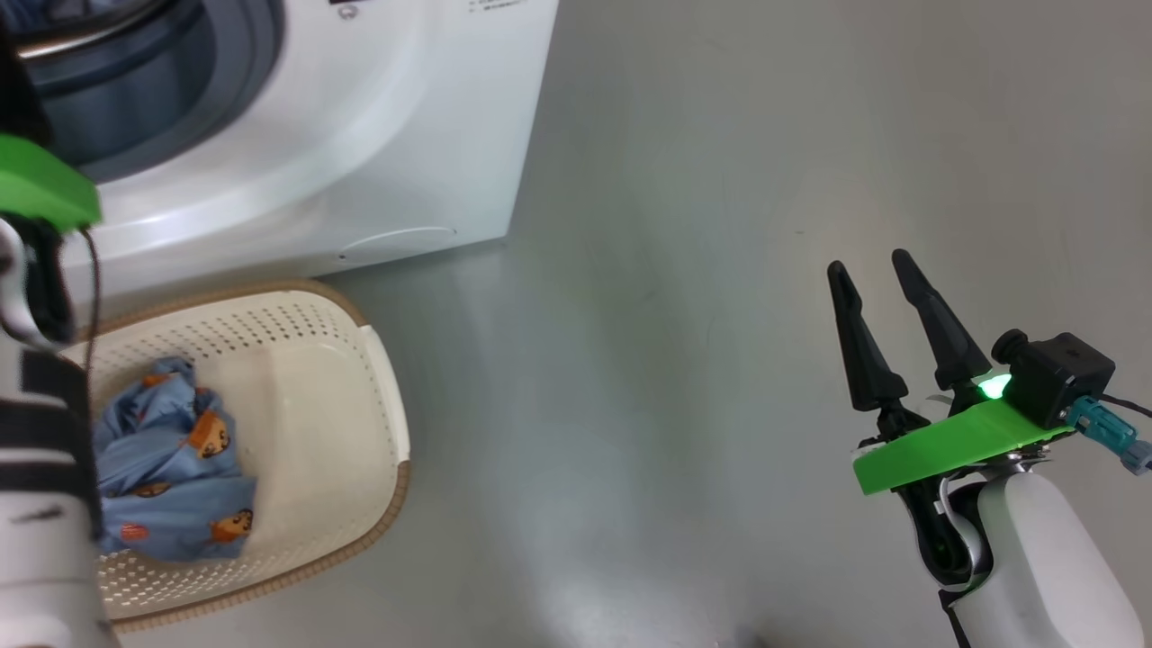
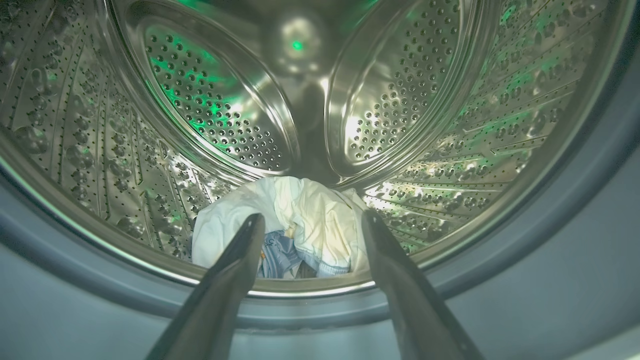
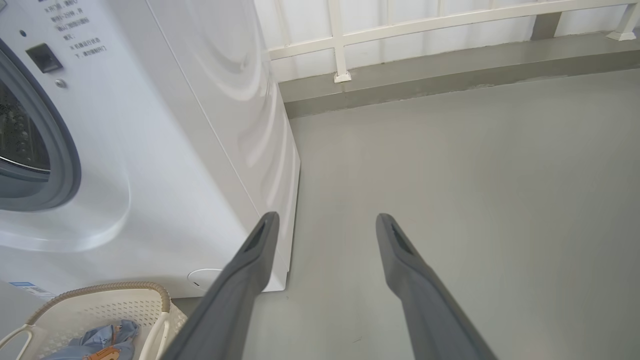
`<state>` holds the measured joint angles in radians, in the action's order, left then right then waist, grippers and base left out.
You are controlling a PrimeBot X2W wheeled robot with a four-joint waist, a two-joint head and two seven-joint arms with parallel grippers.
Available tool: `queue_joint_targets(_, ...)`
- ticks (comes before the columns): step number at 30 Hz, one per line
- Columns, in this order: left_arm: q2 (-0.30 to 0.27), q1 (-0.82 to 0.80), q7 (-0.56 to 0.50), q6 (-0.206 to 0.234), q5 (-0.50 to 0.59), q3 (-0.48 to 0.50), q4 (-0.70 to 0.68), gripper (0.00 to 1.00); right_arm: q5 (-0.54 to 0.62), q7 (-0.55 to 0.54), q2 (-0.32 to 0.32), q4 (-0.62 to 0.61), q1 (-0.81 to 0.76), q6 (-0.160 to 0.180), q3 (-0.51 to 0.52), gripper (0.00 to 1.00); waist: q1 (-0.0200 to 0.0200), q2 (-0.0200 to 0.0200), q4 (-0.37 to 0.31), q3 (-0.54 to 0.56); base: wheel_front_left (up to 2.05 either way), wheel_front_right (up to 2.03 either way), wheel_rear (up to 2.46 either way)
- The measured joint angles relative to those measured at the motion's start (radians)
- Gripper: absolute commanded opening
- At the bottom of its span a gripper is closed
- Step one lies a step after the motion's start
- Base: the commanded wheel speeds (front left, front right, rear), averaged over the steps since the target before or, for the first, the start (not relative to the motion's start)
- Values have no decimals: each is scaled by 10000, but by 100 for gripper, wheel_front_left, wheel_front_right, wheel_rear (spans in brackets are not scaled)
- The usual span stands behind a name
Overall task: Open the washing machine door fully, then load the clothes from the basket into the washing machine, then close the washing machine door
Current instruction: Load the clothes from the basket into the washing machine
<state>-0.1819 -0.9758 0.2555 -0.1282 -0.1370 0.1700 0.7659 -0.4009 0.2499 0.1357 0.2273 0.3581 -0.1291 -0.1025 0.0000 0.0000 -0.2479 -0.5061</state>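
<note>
Cloth like this is soft, light and floppy. It cannot break, but it can hang down and drag. The light blue garment with orange cartoon prints (image 1: 171, 468) lies bunched in the small cream plastic basket (image 1: 382, 423). That is at 8 o'clock in the head view, just in front of the big white washing machine (image 1: 360, 135). I think the best hold is a pinch on a raised fold at the top of the bunch.

The white garment with faint stains (image 2: 325, 230) lies at 6 o'clock in the shiny steel drum (image 2: 225, 115). The left gripper (image 2: 314, 216) points into the drum with its fingers wide apart, holding nothing. The right gripper (image 1: 868, 263), at 4 o'clock over the grey floor (image 1: 630, 360), is wide open and empty too.
</note>
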Motion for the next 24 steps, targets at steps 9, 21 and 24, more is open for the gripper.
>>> queue_joint_targets(9, 468, 1785, 0, 0, -146, -36, -1210, 100, 17, 0, 221, 8, -75, 0, 121, 100, 0, 0, 344, 474, 0, 0, 0)
queue_joint_targets(21, 922, 3848, 0, 0, -190, -151, -2529, 100, 52, -2, 535, 31, -517, 0, 242, 100, 0, 0, 979, 1228, 0, 0, 0)
queue_joint_targets(24, 1034, 4247, 0, 0, -194, -184, -2794, 100, 81, -2, 579, 35, -542, 0, 297, 100, 0, 0, 1130, 1389, 0, 0, 0)
